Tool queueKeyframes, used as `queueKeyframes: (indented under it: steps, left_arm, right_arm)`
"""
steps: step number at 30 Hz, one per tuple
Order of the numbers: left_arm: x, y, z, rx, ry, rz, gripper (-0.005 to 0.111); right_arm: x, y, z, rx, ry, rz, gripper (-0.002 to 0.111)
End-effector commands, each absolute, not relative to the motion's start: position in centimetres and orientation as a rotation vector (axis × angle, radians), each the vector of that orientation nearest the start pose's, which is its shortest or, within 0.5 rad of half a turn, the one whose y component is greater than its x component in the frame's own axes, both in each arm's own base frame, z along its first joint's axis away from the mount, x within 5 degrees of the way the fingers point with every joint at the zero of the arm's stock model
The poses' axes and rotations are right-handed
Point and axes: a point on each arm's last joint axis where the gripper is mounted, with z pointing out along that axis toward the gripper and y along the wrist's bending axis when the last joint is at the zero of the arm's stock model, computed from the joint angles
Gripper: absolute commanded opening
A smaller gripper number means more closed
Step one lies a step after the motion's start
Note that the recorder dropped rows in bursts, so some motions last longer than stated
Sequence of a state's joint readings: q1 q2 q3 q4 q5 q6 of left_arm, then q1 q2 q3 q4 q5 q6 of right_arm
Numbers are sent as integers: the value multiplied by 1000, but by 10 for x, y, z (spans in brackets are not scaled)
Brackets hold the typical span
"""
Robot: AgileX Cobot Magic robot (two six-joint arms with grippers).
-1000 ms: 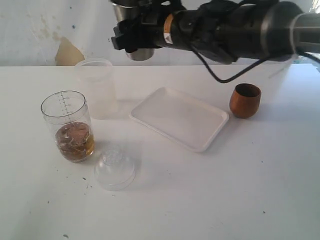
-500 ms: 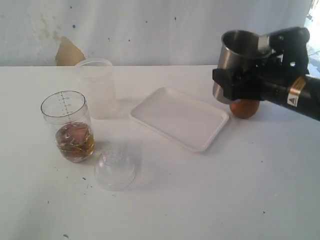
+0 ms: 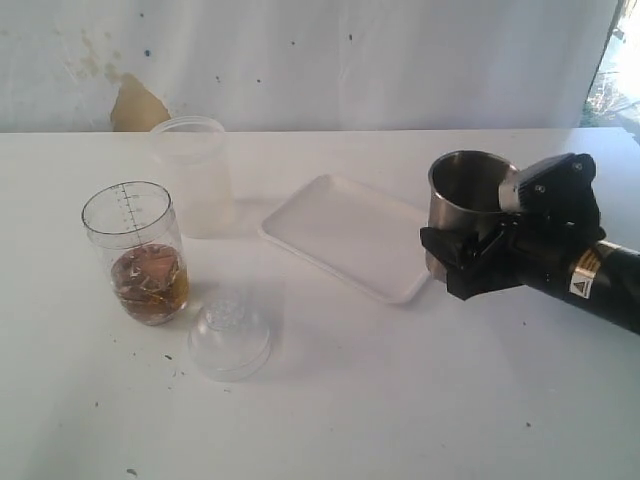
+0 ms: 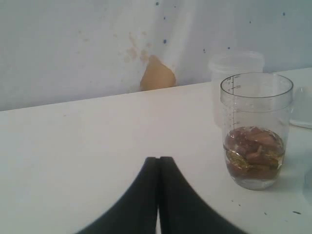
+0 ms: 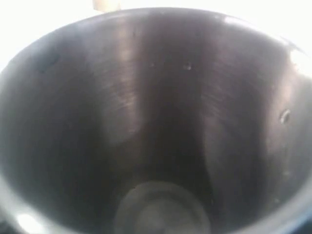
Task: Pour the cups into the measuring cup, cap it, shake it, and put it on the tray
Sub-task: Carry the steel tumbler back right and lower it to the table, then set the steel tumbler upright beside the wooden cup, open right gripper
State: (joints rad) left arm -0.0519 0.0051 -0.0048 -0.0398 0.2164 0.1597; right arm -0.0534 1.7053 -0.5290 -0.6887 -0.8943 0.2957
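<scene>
The right gripper [image 3: 468,250] is closed around the stainless-steel tumbler [image 3: 462,200], its black jaws clamping the lower part of the wall from either side; the tumbler stands upright with its mouth up, just beside the near right corner of the tray [image 3: 350,235]; its base is hidden behind the jaws, so I cannot tell whether it touches the table [image 3: 400,410]. In the right wrist view the tumbler [image 5: 156,122] fills the picture, showing bare brushed steel walls and a round floor.

The left gripper [image 4: 158,163] appears only in its own wrist view; its two dark fingers are pressed together tip to tip with nothing between them, high over the table and well apart from the measuring cup [image 4: 255,129].

The measuring cup [image 3: 137,250] stands upright and uncapped at the left of the table, with brown liquid and pale lumps in its lower third; the cap [image 3: 230,335] sits dome-up on the table just in front of it and slightly to the right, not touching it; the frosted cup [image 3: 195,175] stands behind the measuring cup, near the tray's left corner; the tray lies flat at the middle of the table.
</scene>
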Motion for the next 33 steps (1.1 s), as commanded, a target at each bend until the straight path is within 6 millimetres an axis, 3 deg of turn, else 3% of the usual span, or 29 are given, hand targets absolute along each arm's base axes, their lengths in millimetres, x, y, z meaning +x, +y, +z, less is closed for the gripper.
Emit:
queueKeyframes:
  steps: [1,13,23,33]
  left_arm:
    - [56,-4,195,150,1680,44,0]
    - [56,-4,195,150,1680,44,0]
    - [56,-4,195,150,1680,44,0]
    - [56,-4,195,150,1680,44,0]
  right_arm:
    - [292,23,147,-407,1791,289,0]
    - [290,-12,130,-334,1811,220,0]
    - [291,-12,105,-330,1810,276,0]
    - [290,-12,95,-314,1823,299,0]
